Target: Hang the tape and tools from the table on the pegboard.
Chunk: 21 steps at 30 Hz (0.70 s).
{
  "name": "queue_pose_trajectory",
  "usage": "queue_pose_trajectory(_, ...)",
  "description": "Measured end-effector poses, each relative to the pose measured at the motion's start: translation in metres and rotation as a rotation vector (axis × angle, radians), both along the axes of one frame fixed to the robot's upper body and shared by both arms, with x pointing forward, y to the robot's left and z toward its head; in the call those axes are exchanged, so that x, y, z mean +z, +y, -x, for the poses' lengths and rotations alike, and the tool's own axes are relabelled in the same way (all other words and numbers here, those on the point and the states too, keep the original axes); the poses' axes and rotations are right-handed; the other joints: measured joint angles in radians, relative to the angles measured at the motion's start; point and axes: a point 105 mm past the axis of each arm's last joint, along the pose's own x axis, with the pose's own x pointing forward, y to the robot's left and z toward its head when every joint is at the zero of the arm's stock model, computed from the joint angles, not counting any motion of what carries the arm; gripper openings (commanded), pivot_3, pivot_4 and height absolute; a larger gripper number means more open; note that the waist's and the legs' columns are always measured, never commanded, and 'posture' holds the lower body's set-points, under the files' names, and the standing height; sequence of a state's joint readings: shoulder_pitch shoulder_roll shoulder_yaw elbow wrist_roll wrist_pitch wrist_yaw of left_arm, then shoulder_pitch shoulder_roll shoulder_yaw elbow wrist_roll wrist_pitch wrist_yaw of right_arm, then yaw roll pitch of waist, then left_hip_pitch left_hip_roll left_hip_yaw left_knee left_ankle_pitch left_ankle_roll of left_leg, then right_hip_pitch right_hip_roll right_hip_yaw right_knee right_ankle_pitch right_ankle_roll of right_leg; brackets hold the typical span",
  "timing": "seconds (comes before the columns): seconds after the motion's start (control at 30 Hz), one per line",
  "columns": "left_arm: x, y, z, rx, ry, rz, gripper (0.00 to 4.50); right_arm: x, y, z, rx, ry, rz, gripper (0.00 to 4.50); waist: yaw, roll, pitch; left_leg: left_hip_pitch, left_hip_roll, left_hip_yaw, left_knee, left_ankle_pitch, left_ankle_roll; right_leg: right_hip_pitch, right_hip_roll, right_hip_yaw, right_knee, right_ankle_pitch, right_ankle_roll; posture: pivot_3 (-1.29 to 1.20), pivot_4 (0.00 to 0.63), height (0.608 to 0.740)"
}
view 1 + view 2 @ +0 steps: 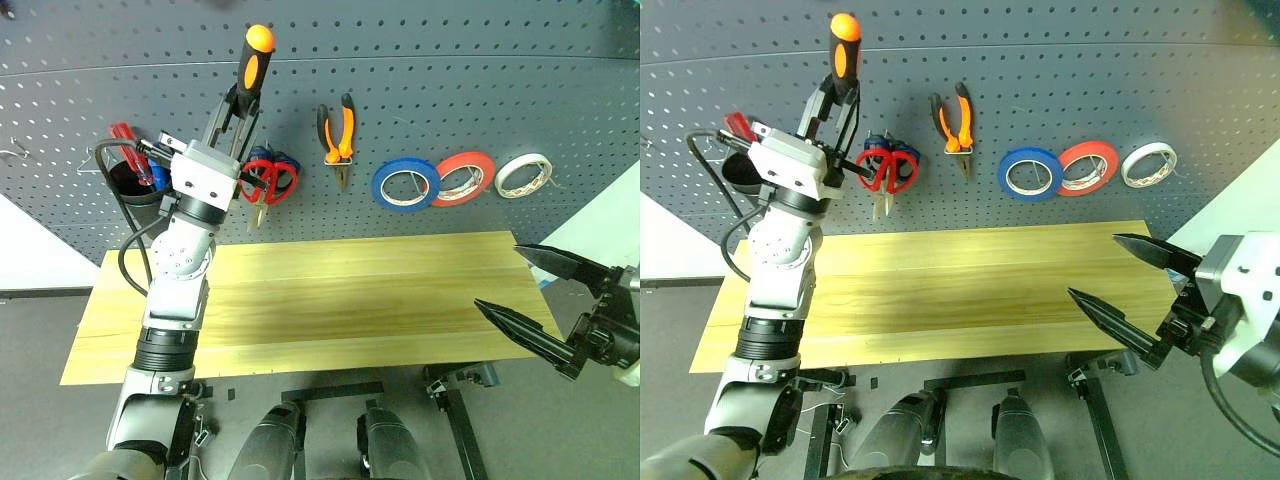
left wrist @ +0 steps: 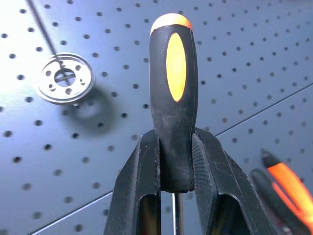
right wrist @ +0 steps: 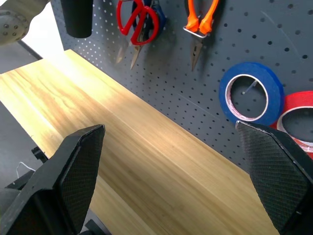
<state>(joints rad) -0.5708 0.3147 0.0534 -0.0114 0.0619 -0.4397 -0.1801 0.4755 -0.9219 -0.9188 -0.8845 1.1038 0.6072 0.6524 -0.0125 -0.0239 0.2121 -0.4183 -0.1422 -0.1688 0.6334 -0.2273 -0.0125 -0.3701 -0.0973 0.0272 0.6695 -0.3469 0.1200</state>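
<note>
The left gripper (image 1: 243, 98) is raised against the pegboard (image 1: 420, 60), clenched on the lower end of the screwdriver (image 1: 253, 62) handle, with the orange cap pointing up and the thin shaft running down between the fingers (image 2: 142, 181). The other task items look done: the blue tape (image 1: 406, 184) hangs on its hook beside the red roll (image 1: 463, 178), the pliers (image 1: 337, 130) hang nose down, and the red scissors (image 1: 267, 182) sit just behind the left wrist. The table (image 1: 340, 300) is bare. The right gripper (image 1: 545, 310) hangs spread wide and empty over the table's right end.

So the screwdriver is the last piece. In the wrist view a round metal holder (image 2: 65, 78) sits on the board off to one side of the handle; it may be the target, though I can't be sure from here. To finish cleanly, the shaft should be lined up above the opening, lowered straight until the handle's shoulder seats, and only then let go. Watch the clearance to the scissors and the black cup (image 1: 135, 182) near the arm.
</note>
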Motion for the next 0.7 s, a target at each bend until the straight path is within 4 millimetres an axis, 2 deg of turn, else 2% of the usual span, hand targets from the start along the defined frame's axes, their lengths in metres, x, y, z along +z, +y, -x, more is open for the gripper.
queue_pose_trajectory(0.17,0.009,0.002,0.0,0.011,-0.032,0.005,0.51,0.0,-0.001,-0.002,0.003,0.001,-0.004,4.5,0.0,0.0,0.0,0.0,0.0,0.0,0.0,0.0,0.0,0.0,0.0,0.0,0.0,0.0,0.0,-0.09,0.188,0.74)
queue_pose_trajectory(0.4,0.011,0.01,0.0,0.07,-0.049,-0.023,0.51,-0.003,-0.004,-0.003,-0.004,0.02,0.006,4.5,-0.003,0.0,0.0,0.0,0.0,0.0,0.0,0.0,0.0,0.0,0.0,0.0,0.001,0.0,0.0,-0.09,0.195,0.74)
queue_pose_trajectory(0.6,0.01,0.047,-0.01,0.235,-0.038,-0.041,0.51,-0.004,-0.005,-0.003,0.0,0.023,0.015,4.5,-0.001,0.0,0.0,0.0,0.0,0.0,0.0,-0.001,0.001,0.0,0.0,0.001,0.001,0.0,0.0,-0.08,0.196,0.74)
queue_pose_trajectory(0.7,0.009,0.064,-0.013,0.301,-0.033,-0.031,0.51,0.014,0.002,-0.002,0.048,-0.041,-0.059,4.5,-0.001,0.0,0.0,0.0,0.0,0.0,0.001,-0.001,0.001,0.0,0.0,0.001,0.001,0.0,0.0,-0.08,0.196,0.74)
